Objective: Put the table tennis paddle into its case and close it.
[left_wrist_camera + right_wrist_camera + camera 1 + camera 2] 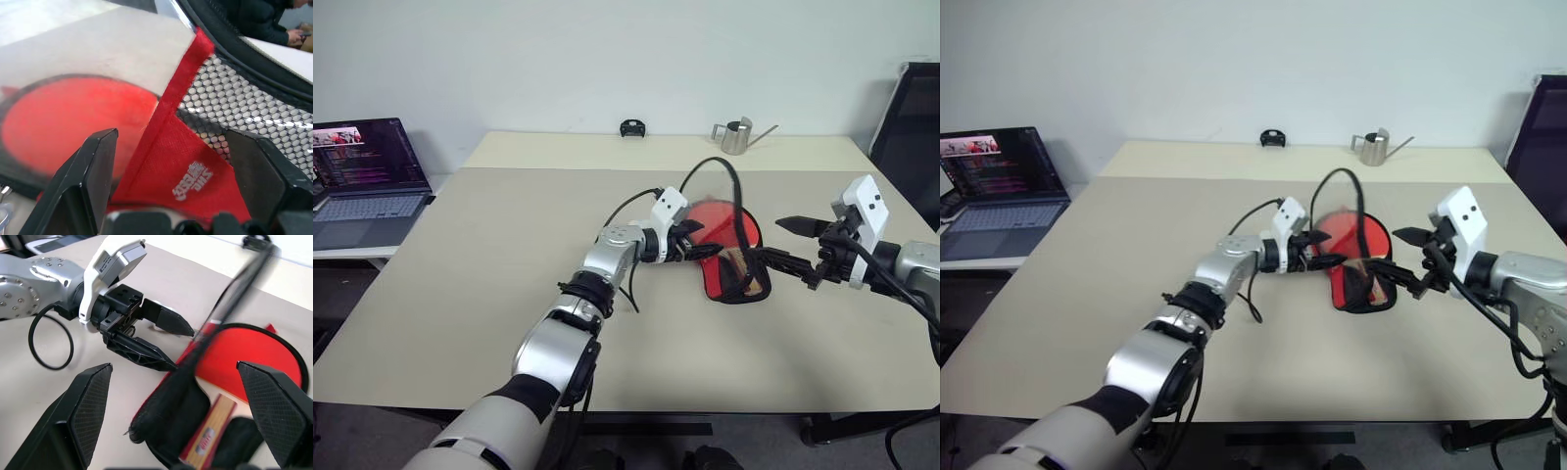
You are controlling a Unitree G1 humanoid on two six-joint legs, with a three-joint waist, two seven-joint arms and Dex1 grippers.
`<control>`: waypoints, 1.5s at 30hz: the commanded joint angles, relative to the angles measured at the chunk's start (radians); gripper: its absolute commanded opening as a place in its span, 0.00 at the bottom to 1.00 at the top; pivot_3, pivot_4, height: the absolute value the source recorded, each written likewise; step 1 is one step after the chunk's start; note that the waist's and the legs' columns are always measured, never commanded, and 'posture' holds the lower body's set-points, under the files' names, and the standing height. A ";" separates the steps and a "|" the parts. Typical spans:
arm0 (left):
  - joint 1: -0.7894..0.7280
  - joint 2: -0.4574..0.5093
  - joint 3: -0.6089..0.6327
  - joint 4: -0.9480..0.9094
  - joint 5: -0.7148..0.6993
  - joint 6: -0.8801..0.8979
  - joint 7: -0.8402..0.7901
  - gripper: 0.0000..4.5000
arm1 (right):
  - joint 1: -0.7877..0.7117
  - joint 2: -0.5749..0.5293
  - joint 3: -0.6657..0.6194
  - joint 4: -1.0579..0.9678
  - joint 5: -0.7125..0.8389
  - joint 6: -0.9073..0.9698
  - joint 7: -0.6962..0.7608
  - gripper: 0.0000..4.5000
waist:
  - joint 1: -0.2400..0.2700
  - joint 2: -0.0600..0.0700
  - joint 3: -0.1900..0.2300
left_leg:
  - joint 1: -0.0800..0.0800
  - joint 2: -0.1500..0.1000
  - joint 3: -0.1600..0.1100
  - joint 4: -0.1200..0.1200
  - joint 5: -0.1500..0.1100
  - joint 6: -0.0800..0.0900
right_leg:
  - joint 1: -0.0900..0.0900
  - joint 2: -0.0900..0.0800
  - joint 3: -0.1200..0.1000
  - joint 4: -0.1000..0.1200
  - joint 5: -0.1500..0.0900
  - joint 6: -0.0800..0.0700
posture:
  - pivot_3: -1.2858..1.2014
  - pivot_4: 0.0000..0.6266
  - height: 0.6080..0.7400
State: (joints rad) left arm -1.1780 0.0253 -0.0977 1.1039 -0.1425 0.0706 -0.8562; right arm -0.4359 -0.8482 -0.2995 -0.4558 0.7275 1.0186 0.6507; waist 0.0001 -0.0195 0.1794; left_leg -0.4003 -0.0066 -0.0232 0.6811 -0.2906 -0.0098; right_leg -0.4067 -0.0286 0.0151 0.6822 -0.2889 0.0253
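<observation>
paddle: we see the table tennis paddle (211,431) already inside the case (732,257), its red blade and its wooden handle both lying in the open pouch
long axis: we judge that paddle and case run from the far side of the desk toward us, handle end nearest
left hand: our left hand (697,243) sits just beside the left edge of the case, its two fingers spread wide and holding nothing, pointing across toward the red fabric and mesh pocket
right hand: our right hand (793,245) hovers just off the right edge of the case, also spread wide and empty, pointing in at the handle end
nearer: both flank the case closely; we judge the left a touch closer to the fabric edge
in the way: the black zip edge of the lifted cover flap arches over the case between the two hands; it could snag a reach
other things: a laptop (367,186), a metal watering can (736,136) and a small black object (631,128) stand well apart from the work
</observation>
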 commanded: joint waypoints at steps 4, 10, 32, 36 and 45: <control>-0.076 -0.055 0.054 0.105 0.025 -0.098 0.081 0.85 | 0.013 0.030 -0.037 -0.041 0.016 -0.010 -0.070 0.99 | -0.005 0.000 0.000 | 0.001 0.000 0.000 0.000 0.000 0.000 | 0.000 0.000 0.001 0.001 0.000 0.000 | 0.52 0.24 1.00; -0.071 -0.025 0.072 0.105 0.040 -0.133 0.073 0.85 | 0.015 0.060 -0.024 -0.009 -0.015 -0.027 -0.119 0.99 | -0.004 0.000 0.000 | 0.001 0.000 0.000 0.000 0.000 0.000 | 0.000 0.001 0.001 0.002 0.000 0.000 | 0.52 0.24 1.00; 0.379 0.420 0.144 -0.918 -0.262 0.354 -0.314 0.85 | -0.279 0.203 0.254 0.814 -0.410 -0.364 -0.085 0.99 | -0.026 0.001 -0.001 | 0.001 0.001 0.000 0.000 0.002 -0.004 | 0.000 0.000 0.001 0.002 0.000 0.000 | 0.52 0.24 1.00; 0.394 0.456 0.148 -1.007 -0.296 0.417 -0.295 0.85 | -0.319 0.236 0.275 0.935 -0.461 -0.432 -0.070 0.99 | -0.030 0.001 -0.001 | 0.001 0.001 0.000 0.001 0.003 -0.004 | 0.000 0.000 0.001 0.002 0.000 0.000 | 0.52 0.24 1.00; 0.415 0.505 0.147 -1.042 -0.313 0.443 -0.270 0.85 | -0.378 0.289 0.307 1.129 -0.557 -0.551 -0.041 0.99 | -0.032 0.001 -0.001 | 0.002 0.001 0.001 0.001 0.003 -0.005 | 0.000 0.000 0.002 0.004 0.000 0.000 | 0.52 0.24 1.00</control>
State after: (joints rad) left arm -0.7540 0.5183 0.0337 0.1083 -0.4334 0.5178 -1.1307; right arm -0.7912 -0.5631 0.0024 0.6604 0.1885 0.4977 0.5998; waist -0.0317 -0.0182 0.1787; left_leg -0.3981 -0.0051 -0.0219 0.6818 -0.2879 -0.0145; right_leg -0.4071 -0.0288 0.0172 0.6862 -0.2889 0.0252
